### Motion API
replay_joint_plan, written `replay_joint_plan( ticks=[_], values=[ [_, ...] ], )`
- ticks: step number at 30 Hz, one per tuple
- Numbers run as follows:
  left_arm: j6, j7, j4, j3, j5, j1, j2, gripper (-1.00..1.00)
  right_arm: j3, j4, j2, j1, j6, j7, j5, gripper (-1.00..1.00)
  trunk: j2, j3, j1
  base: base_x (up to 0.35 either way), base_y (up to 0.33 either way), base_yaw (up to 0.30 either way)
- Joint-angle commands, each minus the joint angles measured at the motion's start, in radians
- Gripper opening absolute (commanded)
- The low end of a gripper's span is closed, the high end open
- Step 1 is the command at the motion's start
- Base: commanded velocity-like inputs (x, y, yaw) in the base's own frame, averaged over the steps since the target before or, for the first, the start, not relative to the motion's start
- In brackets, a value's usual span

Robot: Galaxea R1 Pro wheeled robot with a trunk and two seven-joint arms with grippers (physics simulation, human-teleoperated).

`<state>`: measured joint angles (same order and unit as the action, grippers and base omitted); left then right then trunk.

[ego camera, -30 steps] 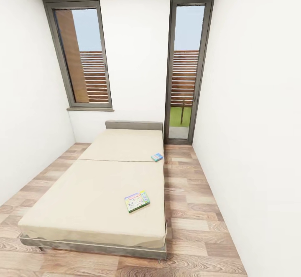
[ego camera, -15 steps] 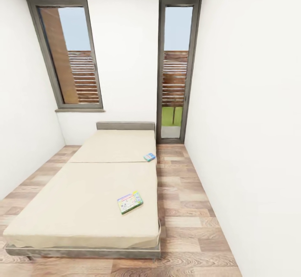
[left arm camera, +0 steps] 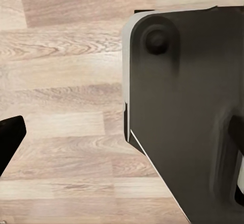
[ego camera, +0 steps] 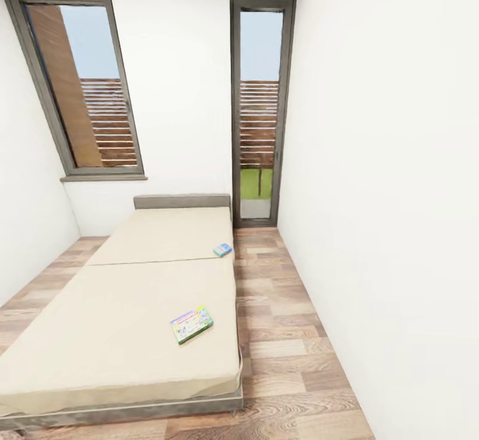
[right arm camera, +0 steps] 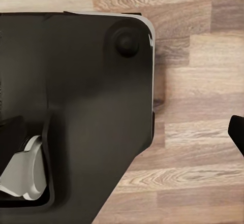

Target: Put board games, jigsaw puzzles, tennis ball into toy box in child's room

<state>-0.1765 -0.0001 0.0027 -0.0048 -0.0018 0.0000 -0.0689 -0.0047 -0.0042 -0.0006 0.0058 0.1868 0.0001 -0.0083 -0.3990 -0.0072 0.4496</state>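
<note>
A: Head view. Where do the toys lie?

B: Two board games rest flat on the bed (ego camera: 126, 320). The near game (ego camera: 191, 324) lies by the mattress's right edge, toward the foot. The far game (ego camera: 222, 249) sits at the same edge, just beyond the seam between the two mattress halves, toward the headboard (ego camera: 181, 201). The two are well apart.

A: Surroundings?

B: A window (ego camera: 83, 88) above the headboard, a glass door (ego camera: 259, 108) to its right, white walls, a plank floor (ego camera: 293, 333) right of the bed.

A: Wrist views?

B: Each looks down on the robot's dark base (left arm camera: 188, 112) (right arm camera: 76, 107) over the planks. Dark fingertips enter the left view's two side edges; two more enter the right view's. Both tips of each hand show, far apart, so both hands are wide open and hold nothing.
</note>
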Motion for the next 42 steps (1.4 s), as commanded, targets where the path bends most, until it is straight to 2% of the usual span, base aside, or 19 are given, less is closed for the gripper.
replay_joint_plan(
  ticks=[1,18,23,25,31,32,34,35,42],
  values=[
    [-0.004,0.000,0.000,0.001,0.002,0.000,0.000,1.00,0.005,0.000,0.000,0.000,0.001,0.001,0.005,1.00,-0.001,-0.001,0.000,0.000,0.000,-0.019],
    [-0.006,-0.002,-0.015,-0.002,0.002,0.000,0.000,1.00,0.003,0.000,0.002,0.000,0.002,0.003,0.003,1.00,-0.001,-0.001,0.000,0.000,0.000,-0.004],
    [0.005,-0.011,-0.098,-0.001,0.004,-0.001,-0.001,1.00,0.001,-0.002,0.004,-0.004,-0.008,0.007,0.002,1.00,-0.001,-0.001,0.000,0.000,0.000,0.000],
    [0.029,-0.013,-0.148,0.001,0.005,-0.002,-0.002,1.00,0.000,-0.002,0.004,-0.008,-0.015,0.008,-0.001,1.00,-0.001,-0.001,0.000,0.000,0.000,0.000],
    [0.205,-0.015,-0.281,0.006,0.007,-0.006,-0.002,1.00,-0.002,-0.002,-0.004,-0.070,-0.063,0.005,-0.005,1.00,-0.001,-0.001,0.000,0.000,0.000,0.000],
    [0.270,-0.016,-0.332,0.007,0.008,-0.007,-0.003,1.00,-0.002,-0.002,-0.005,-0.100,-0.092,0.005,-0.006,1.00,-0.001,-0.001,0.000,0.000,0.000,0.000],
    [0.333,-0.016,-0.390,0.008,0.009,-0.008,-0.003,1.00,-0.003,-0.002,-0.006,-0.130,-0.124,0.005,-0.006,1.00,-0.001,-0.001,0.000,0.000,0.000,0.000],
    [0.390,-0.016,-0.453,0.009,0.009,-0.008,-0.003,1.00,-0.003,-0.002,-0.006,-0.163,-0.157,0.005,-0.006,1.00,-0.001,-0.001,0.000,0.000,0.000,0.000],
    [0.572,-0.017,-0.679,0.012,0.011,-0.009,-0.002,1.00,-0.004,-0.004,-0.010,-0.305,-0.294,0.004,-0.007,1.00,-0.001,-0.001,0.000,0.000,0.000,0.000]
  ],
)
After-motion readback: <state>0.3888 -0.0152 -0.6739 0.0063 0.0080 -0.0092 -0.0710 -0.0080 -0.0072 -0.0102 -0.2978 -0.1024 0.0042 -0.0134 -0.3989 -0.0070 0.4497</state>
